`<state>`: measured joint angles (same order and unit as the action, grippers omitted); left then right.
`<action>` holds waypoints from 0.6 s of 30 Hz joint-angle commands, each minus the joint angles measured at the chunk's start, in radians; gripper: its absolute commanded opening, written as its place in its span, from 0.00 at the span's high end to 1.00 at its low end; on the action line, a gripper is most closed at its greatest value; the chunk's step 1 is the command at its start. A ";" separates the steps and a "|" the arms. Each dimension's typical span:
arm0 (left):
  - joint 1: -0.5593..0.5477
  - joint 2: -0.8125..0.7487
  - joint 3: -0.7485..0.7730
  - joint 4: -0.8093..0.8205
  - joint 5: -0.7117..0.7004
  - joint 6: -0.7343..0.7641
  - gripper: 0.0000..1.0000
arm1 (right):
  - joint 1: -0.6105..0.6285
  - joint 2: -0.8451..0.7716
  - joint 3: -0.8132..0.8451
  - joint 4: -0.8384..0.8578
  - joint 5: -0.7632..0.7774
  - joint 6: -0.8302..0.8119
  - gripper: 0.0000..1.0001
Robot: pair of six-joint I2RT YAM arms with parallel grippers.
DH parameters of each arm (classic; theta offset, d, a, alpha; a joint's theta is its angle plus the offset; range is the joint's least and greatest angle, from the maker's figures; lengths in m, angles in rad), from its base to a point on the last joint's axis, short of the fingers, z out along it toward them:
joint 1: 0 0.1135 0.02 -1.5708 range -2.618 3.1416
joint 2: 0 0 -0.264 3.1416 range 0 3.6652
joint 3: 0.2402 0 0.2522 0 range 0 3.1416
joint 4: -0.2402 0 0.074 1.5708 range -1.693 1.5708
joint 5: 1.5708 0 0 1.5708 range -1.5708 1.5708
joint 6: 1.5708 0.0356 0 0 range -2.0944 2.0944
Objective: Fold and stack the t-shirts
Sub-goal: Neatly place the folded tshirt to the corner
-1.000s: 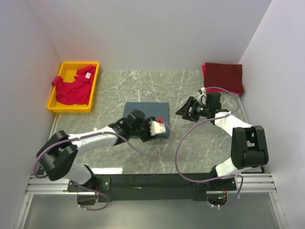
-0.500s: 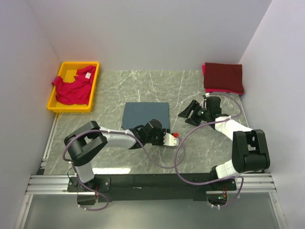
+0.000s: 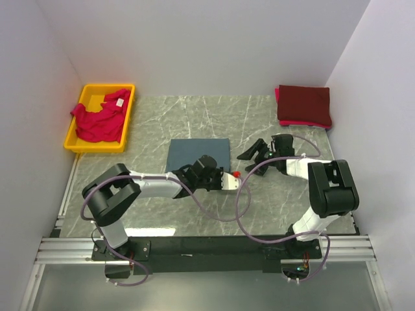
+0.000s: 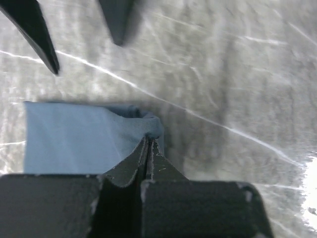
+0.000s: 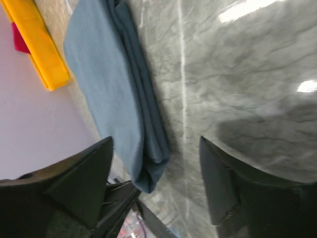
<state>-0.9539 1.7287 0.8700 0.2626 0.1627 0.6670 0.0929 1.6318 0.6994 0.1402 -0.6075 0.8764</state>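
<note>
A slate blue-grey t-shirt [image 3: 198,155] lies folded flat in the middle of the table. My left gripper [image 3: 224,175] is at its near right corner. In the left wrist view the fingers [image 4: 148,153] are shut on that corner of the blue-grey t-shirt [image 4: 74,144], and the cloth bunches at the tips. My right gripper [image 3: 249,152] stands open just right of the shirt, low over the table. Its view shows the folded edge of the shirt [image 5: 114,89] ahead of its wide-apart fingers [image 5: 84,183]. A dark maroon t-shirt [image 3: 303,102] lies folded at the back right. A pinkish-red t-shirt [image 3: 98,122] lies crumpled in the bin.
The yellow bin [image 3: 130,113] stands at the back left against the wall. A pinkish-red edge [image 3: 305,123] shows under the maroon shirt. White walls close in the marble table [image 3: 272,201] on three sides. Cables loop from both arms over the near part.
My left gripper has swung along the shirt's near right corner and shut on it. The right gripper has come down beside the shirt's right edge, still open.
</note>
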 commanded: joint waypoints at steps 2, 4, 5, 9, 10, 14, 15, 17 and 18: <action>0.033 -0.063 0.073 -0.023 0.075 -0.050 0.99 | 0.042 0.023 0.005 0.088 -0.011 0.076 0.19; 0.038 -0.066 0.081 -0.045 0.092 -0.055 0.99 | 0.056 0.046 0.015 0.087 -0.006 0.101 0.14; 0.038 -0.072 0.086 -0.048 0.096 -0.055 0.99 | 0.060 0.056 0.020 0.093 -0.011 0.111 0.13; 0.041 -0.081 0.090 -0.046 0.095 -0.056 0.99 | 0.094 0.102 0.035 0.145 -0.023 0.191 0.11; 0.041 -0.084 0.093 -0.046 0.093 -0.058 0.99 | 0.100 0.120 0.037 0.151 -0.020 0.202 0.10; 0.046 -0.104 0.096 -0.049 0.098 -0.064 0.99 | 0.131 0.171 0.043 0.147 0.003 0.246 0.09; 0.046 -0.107 0.093 -0.049 0.100 -0.066 0.99 | 0.133 0.181 0.057 0.150 0.002 0.251 0.09; 0.046 -0.118 0.086 -0.043 0.104 -0.066 0.99 | 0.136 0.212 0.071 0.159 0.000 0.275 0.09; 0.047 -0.123 0.084 -0.042 0.103 -0.067 0.99 | 0.143 0.229 0.083 0.173 0.002 0.286 0.09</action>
<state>-0.9096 1.6646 0.9211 0.1967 0.2241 0.6159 0.2195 1.8008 0.7582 0.3130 -0.6548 1.1259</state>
